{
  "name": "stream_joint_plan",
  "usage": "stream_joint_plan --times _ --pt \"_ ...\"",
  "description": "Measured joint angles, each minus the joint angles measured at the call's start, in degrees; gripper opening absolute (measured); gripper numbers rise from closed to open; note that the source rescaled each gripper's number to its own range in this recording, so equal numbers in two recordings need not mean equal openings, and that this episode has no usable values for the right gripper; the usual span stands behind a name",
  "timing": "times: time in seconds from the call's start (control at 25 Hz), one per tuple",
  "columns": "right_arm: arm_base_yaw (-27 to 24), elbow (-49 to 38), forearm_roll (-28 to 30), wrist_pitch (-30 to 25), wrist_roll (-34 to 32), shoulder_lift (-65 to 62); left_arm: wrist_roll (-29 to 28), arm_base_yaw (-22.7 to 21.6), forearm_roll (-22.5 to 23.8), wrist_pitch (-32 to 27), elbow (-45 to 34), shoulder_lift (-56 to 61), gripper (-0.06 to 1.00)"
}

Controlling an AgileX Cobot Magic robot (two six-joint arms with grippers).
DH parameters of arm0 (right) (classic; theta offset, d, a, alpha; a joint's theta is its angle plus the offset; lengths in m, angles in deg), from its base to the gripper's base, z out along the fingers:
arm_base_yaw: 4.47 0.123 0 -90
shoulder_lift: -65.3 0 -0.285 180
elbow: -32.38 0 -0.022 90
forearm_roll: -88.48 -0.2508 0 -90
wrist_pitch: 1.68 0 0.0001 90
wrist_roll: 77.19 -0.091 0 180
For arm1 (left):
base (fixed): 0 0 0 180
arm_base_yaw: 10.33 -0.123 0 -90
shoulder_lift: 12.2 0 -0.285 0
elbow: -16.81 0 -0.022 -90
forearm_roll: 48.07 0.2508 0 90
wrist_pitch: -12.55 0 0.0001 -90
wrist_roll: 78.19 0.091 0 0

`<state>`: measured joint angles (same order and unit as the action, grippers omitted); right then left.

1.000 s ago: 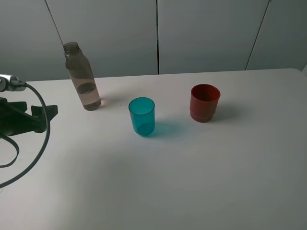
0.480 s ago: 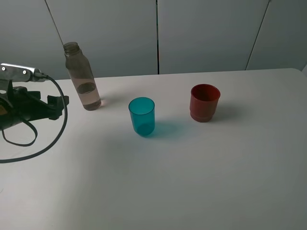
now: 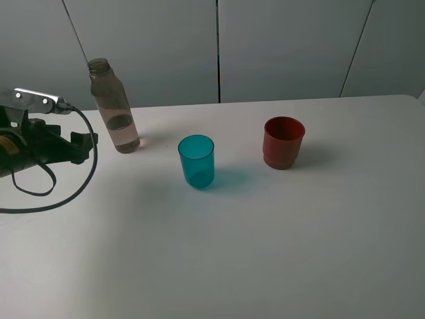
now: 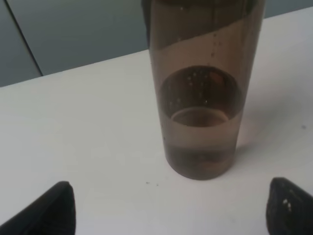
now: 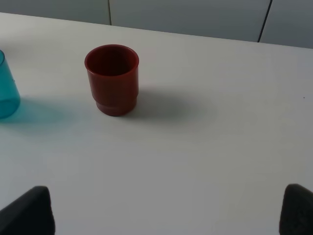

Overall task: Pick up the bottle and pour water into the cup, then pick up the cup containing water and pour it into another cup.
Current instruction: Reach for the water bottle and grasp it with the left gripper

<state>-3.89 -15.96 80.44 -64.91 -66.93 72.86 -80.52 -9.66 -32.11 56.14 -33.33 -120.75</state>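
The white desk (image 3: 265,252) carries a bottle (image 3: 114,109) at upper left, a teal cup (image 3: 196,161) near centre and a red cup (image 3: 283,143) right of centre, all upright and apart.

Dark red cup (image 5: 112,78) stood upright on white table (image 5: 205,161) | teal cup (image 5: 7,93) stood apart from it, cropped by frame edge | right gripper (image 5: 164,214) had jaws spread wide, clear of both cups

left arm (image 3: 30,151) black; left hand (image 3: 81,147) black; bracket (image 3: 36,100) silver; cable (image 3: 86,183) black, looped
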Motion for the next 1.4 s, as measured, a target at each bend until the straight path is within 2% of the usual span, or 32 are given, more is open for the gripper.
stream_joint_plan --times 0.4,0.72,1.12,1.4 --pt "0.0 0.0 0.0 0.0 0.0 0.0 -0.2 0.0 3.3 0.4 6.6 -6.7 0.99" --pt "0.0 0.0 0.0 0.0 0.0 0.0 -0.2 0.0 5.6 2.1 6.9 -6.8 0.99" --pt "0.0 0.0 0.0 0.0 0.0 0.0 -0.4 0.0 4.8 6.8 8.5 -7.5 0.99" --pt "0.0 0.0 0.0 0.0 0.0 0.0 -4.3 0.0 5.4 7.1 11.8 -10.7 0.99"
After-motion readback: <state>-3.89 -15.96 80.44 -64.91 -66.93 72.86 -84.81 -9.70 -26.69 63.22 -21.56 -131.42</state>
